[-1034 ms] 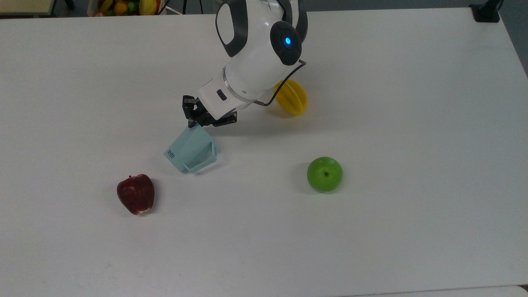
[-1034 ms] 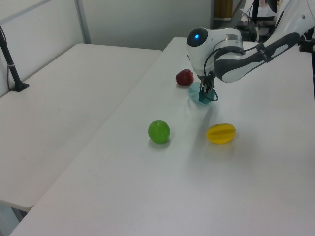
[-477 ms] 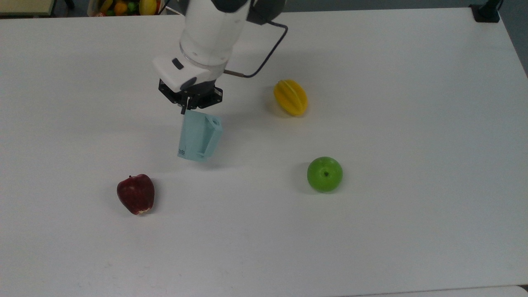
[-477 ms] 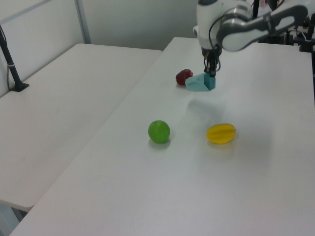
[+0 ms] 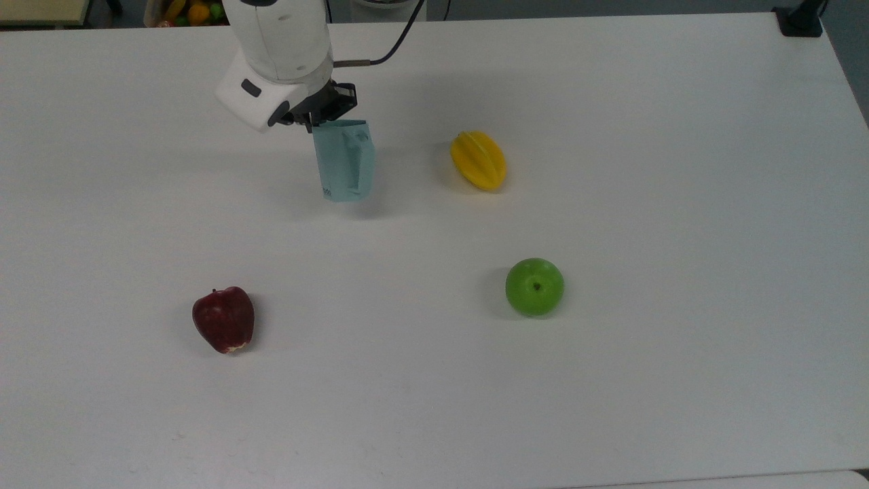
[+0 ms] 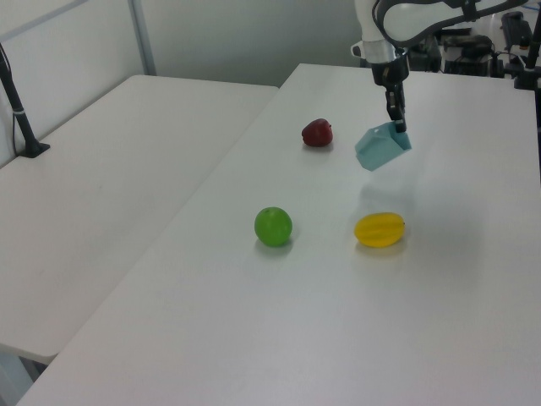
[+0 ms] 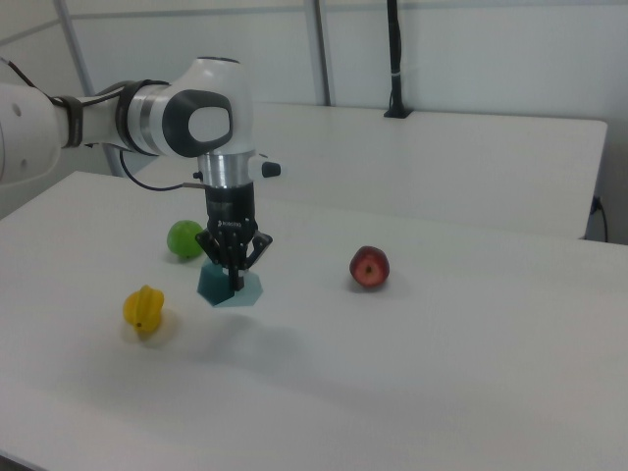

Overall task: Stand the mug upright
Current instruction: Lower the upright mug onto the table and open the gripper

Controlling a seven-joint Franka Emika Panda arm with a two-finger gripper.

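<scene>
— Around the mug (image 5: 344, 161), what else sits on the white table (image 5: 611, 380)?

— Three pieces of fruit. A yellow starfruit (image 5: 479, 160) lies just to the top view's right of the mug, a green apple (image 5: 534, 286) sits nearer the camera on the same side, and a red apple (image 5: 223, 318) lies well apart toward the top view's lower left. None of them touches the mug.

— And the mug itself?

— It hangs in the air, clear of the tabletop, with its shadow on the table below in the left view. It is tilted, not upright: the wide rim is up at the gripper (image 5: 313, 122) and the narrower base points down and away.

— How is the claw set?

— Its two fingers are pinched closed on the mug's rim wall, the arm pointing down from above.

— Any writing?

— Small dark lettering near the mug's base, too small to read. At the top view's top edge, left of centre, a container of mixed fruit (image 5: 204, 11) stands beyond the table.
</scene>
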